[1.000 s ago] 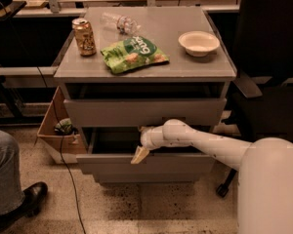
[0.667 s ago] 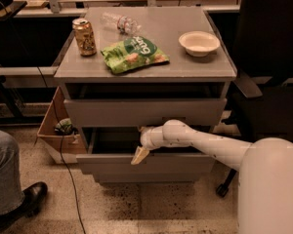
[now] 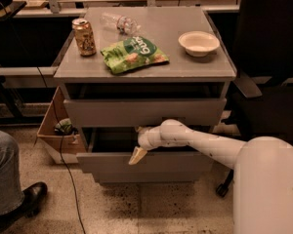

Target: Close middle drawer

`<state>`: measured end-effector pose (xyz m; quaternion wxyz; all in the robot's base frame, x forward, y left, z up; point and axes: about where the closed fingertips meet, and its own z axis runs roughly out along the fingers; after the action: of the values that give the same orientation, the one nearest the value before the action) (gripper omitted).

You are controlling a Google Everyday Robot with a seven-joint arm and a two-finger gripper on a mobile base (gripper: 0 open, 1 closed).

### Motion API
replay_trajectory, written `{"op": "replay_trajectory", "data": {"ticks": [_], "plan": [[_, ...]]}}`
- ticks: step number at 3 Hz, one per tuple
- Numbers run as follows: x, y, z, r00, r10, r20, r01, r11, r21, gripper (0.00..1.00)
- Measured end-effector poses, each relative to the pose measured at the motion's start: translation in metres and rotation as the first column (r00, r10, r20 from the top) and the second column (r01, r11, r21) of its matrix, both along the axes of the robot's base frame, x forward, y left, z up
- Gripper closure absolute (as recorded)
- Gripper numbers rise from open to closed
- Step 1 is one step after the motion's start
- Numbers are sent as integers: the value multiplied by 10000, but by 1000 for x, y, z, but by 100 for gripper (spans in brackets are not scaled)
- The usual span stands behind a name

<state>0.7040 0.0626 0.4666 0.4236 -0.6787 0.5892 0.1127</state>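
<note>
**Q:** Where does the middle drawer (image 3: pixel 151 164) stand?

**A:** Pulled out of the grey cabinet (image 3: pixel 205 67), with its plain front well forward of the top drawer (image 3: pixel 144 112) above it and the dark tray behind the front exposed.

**Q:** And the gripper (image 3: pixel 138 155)?

**A:** It sits at the upper edge of that drawer's front, left of centre, on the end of the white arm (image 3: pixel 200 143) that reaches in from the right. It is spread.

**Q:** What is on the cabinet top?

**A:** A can (image 3: pixel 84 37) stands by the left edge and a clear bottle (image 3: pixel 119 22) lies along the back edge. A green snack bag (image 3: pixel 133 54) lies mid-surface, and a white bowl (image 3: pixel 198 43) sits toward the right edge.

**Q:** And on the floor?

**A:** A cardboard box (image 3: pixel 56 138) sits beside the cabinet's left side.
</note>
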Motion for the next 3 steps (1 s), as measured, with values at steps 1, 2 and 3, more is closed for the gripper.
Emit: {"op": "replay_trajectory", "data": {"ticks": [1, 2, 3], "plan": [[-18, 0, -8, 9967, 162, -794, -154, 9998, 104, 8], [-31, -1, -15, 9916, 206, -1279, -186, 9997, 166, 31], [-44, -8, -15, 9888, 67, -1492, -41, 9998, 175, 54]]}}
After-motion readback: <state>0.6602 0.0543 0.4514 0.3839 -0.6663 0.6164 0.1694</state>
